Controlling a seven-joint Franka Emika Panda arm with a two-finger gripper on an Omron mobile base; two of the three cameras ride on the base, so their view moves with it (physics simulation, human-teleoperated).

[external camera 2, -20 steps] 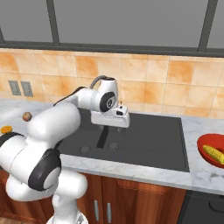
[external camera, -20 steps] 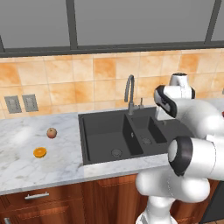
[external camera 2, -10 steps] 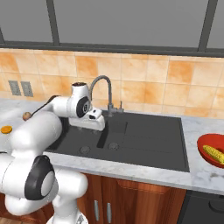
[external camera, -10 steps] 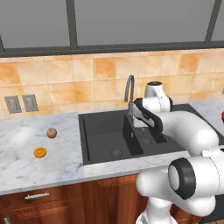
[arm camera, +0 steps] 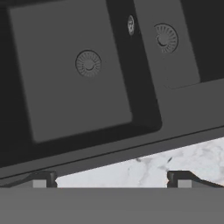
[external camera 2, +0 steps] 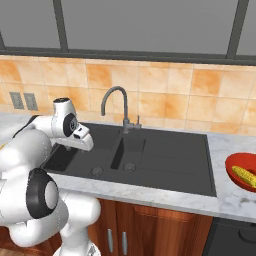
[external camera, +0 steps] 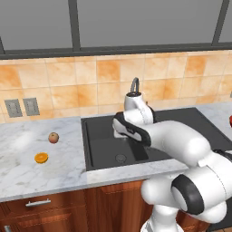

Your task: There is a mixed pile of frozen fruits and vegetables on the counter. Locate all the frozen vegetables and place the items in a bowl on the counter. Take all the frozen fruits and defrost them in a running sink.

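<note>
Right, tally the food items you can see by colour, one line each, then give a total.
Reddish-tan: 1, the apple on the counter.
Orange: 1, the citrus half on the counter.
Yellow: 1, the corn cob in the red bowl.
Total: 3

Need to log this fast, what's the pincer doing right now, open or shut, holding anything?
Pincer: open, holding nothing, hanging over the sink.
</note>
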